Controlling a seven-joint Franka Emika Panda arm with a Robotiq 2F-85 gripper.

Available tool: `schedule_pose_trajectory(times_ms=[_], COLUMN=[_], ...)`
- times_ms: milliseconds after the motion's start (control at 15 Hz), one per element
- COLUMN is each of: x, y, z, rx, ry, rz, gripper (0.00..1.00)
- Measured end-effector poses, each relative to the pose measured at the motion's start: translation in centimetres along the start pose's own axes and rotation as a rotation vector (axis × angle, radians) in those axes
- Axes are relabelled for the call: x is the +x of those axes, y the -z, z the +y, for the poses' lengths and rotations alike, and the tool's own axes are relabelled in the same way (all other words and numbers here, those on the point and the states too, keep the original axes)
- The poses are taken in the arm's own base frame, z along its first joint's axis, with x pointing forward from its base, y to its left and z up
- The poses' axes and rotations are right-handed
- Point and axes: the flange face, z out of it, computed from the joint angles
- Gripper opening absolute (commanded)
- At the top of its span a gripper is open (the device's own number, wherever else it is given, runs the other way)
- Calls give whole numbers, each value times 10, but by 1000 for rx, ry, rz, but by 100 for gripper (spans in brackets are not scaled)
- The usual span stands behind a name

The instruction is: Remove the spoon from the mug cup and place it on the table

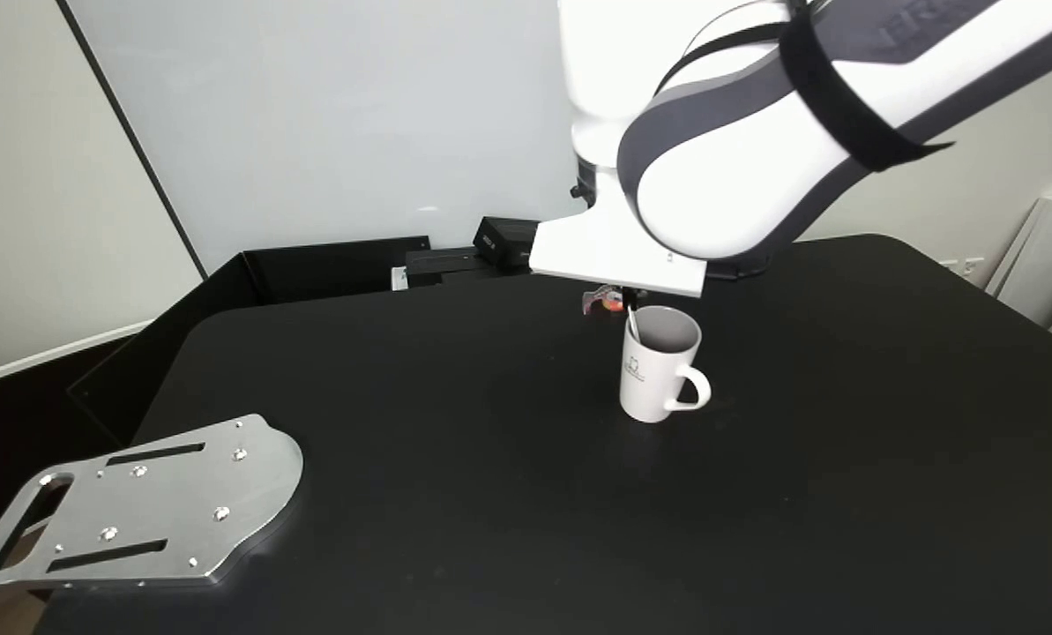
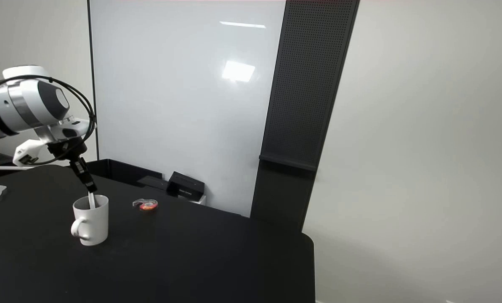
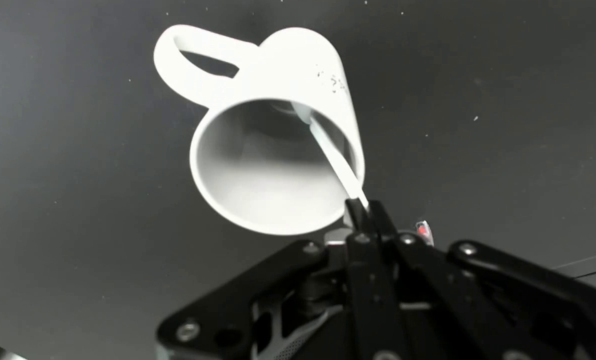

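Spoon (image 3: 337, 161), top end in the pincer (image 3: 365, 205)

Bright glare (image 2: 238, 71) on white panel (image 2: 179, 113); dark perforated strip (image 2: 309, 84); pale wall (image 2: 423, 147).

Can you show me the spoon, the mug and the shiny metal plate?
Spoon (image 3: 336, 161): wrist view, on its handle.
Mug (image 2: 94, 225): an exterior view, on its outer wall.
Metal plate (image 1: 173, 496): an exterior view, on its flat top.
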Motion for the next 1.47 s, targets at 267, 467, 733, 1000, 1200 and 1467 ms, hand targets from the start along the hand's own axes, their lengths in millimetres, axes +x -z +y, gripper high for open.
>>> schedule_pose_trajectory(times_ms=[267,467,733,1000,1200,1467], x=[18,31,52,82,106,133], y=[25,51,90,129,146,134], z=[-5,-6,-2,14,32,63], rx=[37,60,86,101,88,39], ry=[-13,-19,-26,-37,-32,-62], rz=[26,35,38,51,56,50], gripper=[1,1,1,1,1,1])
